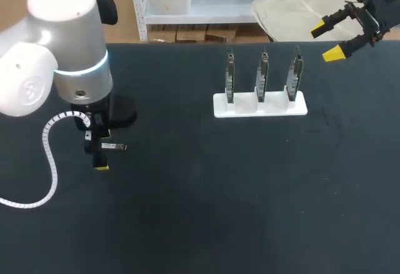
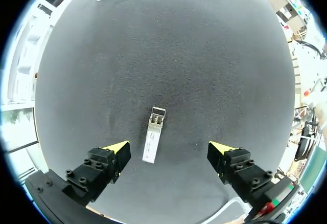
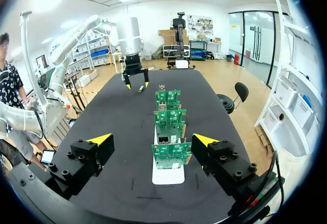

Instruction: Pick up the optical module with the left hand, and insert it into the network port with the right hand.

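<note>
1. Hovering over the 9 o'clock side of the desk (image 1: 206, 218), the left fingers (image 2: 169, 155) are spread wide and grip nothing.
2. The optical module (image 2: 154, 141) lies flat on the desk between the two yellow tips. It is nearer one tip and touches neither. Its open metal end points away from the wrist.
3. Head view: the module sits just at 3 o'clock of the left arm's lower end.
4. The right fingers (image 1: 326, 41) are wide apart and empty, held above the desk's 2 o'clock corner.
5. Three green boards (image 1: 262, 75) stand upright in a row on a white base (image 1: 260, 106) at 1 o'clock. They are ahead of the right fingers and well apart from the module.
</note>
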